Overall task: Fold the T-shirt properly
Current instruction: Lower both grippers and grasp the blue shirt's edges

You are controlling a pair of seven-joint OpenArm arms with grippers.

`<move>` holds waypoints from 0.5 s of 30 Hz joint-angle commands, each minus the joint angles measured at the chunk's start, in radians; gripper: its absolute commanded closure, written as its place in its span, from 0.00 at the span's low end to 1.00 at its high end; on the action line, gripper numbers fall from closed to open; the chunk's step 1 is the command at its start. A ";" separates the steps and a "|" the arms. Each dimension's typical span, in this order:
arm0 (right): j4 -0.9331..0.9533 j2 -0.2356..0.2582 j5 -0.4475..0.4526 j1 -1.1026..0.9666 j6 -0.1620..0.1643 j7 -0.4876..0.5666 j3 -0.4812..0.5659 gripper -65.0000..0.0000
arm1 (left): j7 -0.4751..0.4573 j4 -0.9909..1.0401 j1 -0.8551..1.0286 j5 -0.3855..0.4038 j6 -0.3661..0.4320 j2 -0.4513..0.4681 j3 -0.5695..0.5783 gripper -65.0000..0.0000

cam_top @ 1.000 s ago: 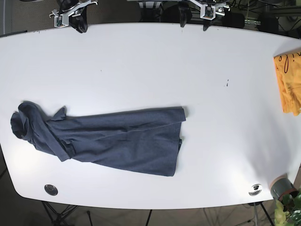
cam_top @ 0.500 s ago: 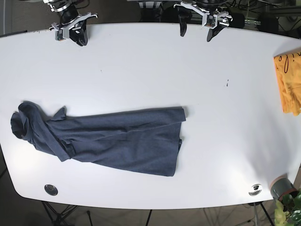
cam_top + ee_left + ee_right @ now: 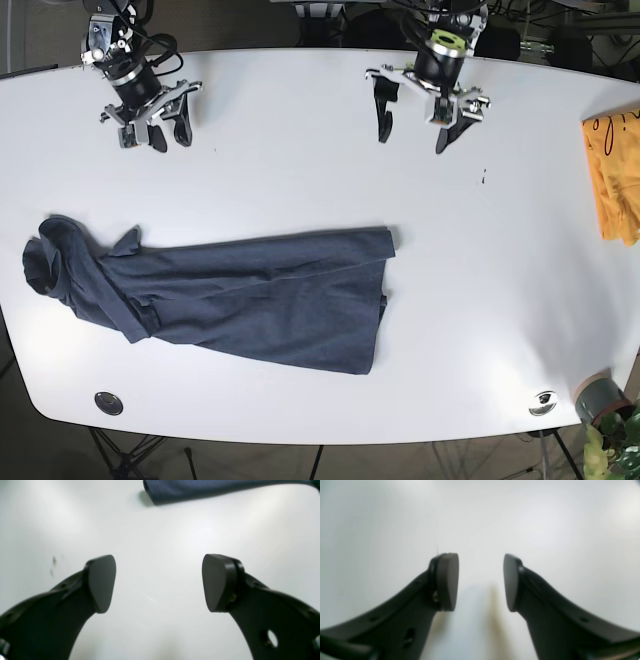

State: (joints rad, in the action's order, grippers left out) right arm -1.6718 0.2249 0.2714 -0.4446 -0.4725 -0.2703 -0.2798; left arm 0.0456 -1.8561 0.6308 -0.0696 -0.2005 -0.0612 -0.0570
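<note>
Well, your T-shirt point(image 3: 220, 295) lies crumpled near the table's point(image 3: 300, 150) front-left, well apart from your left gripper point(image 3: 412, 118) and right gripper point(image 3: 168, 127), both spread and empty

- T-shirt point(image 3: 230, 295): dark blue cloth, matt, soft and creased, bunched at one end.
- Table point(image 3: 300, 160): smooth white surface with a mild sheen; it throws soft glare under my wrist cameras.
- My left gripper point(image 3: 158, 582): black fingers with smooth, matt, plastic-looking pads point(image 3: 101, 582).
- My right gripper point(image 3: 481, 581): same black matt finish.
- Orange cloth point(image 3: 615, 180): matt fabric, folded, at the table's edge.
</note>
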 commanded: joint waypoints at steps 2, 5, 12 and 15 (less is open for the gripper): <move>-0.011 0.018 0.015 0.074 0.002 -0.039 -0.009 0.49 | 0.044 -0.023 -0.055 0.006 0.000 -0.002 0.001 0.22; -0.011 0.020 0.015 0.140 0.002 -0.109 -0.043 0.46 | 0.078 -0.017 -0.101 0.006 0.000 -0.001 0.001 0.22; 0.135 0.026 0.013 0.359 0.004 -0.245 -0.115 0.38 | 0.149 -0.017 -0.177 0.006 0.000 -0.001 0.001 0.22; 0.229 0.054 -0.033 0.441 0.004 -0.255 -0.115 0.34 | 0.167 -0.017 -0.193 0.006 -0.001 -0.001 0.001 0.22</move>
State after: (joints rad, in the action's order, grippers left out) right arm -1.4719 0.2470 0.2638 -0.0383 -0.4744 -0.5365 -0.3920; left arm 0.2329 -1.8549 0.4431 -0.0692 -0.2020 -0.0612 -0.0563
